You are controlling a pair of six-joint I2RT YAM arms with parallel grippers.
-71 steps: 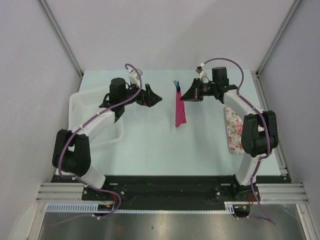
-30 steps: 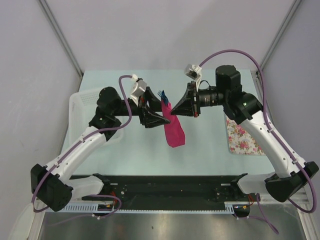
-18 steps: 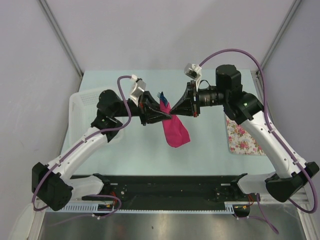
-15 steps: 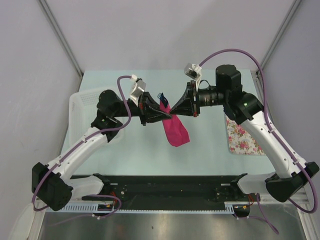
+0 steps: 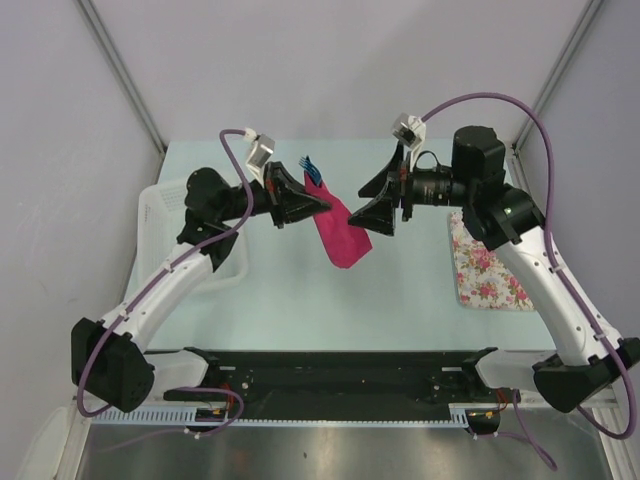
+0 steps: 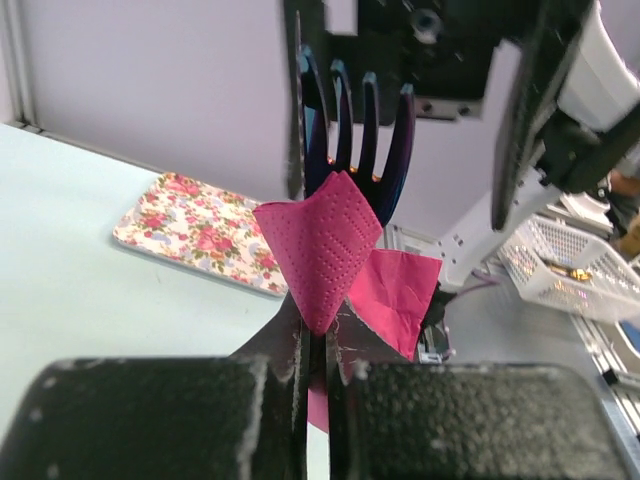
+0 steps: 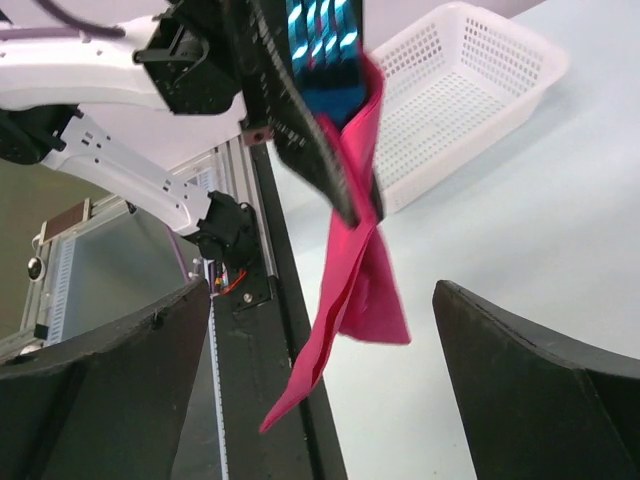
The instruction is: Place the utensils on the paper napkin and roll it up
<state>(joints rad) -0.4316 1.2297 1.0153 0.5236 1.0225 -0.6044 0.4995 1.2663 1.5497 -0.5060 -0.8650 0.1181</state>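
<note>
The magenta paper napkin [image 5: 340, 238] hangs in the air, loosely wrapped round the dark blue utensils [image 5: 310, 168], whose fork tines stick out of its upper end. My left gripper [image 5: 322, 203] is shut on the bundle. In the left wrist view its jaws pinch the napkin [image 6: 322, 245] below the tines of the utensils [image 6: 360, 130]. My right gripper [image 5: 372, 204] stands wide open just right of the bundle, touching nothing. In the right wrist view the napkin [image 7: 350, 290] dangles between its spread fingers [image 7: 110, 370], with the utensils [image 7: 325, 60] above.
A white basket [image 5: 165, 215] sits at the table's left under the left arm. A floral tray [image 5: 480, 265] lies at the right beside the right arm. The arms' black base rail [image 5: 340, 365] runs along the near edge.
My right gripper has opened, let go of the bundle and drawn back to the right. My left gripper has shut on the bundle and carried it slightly up and left.
</note>
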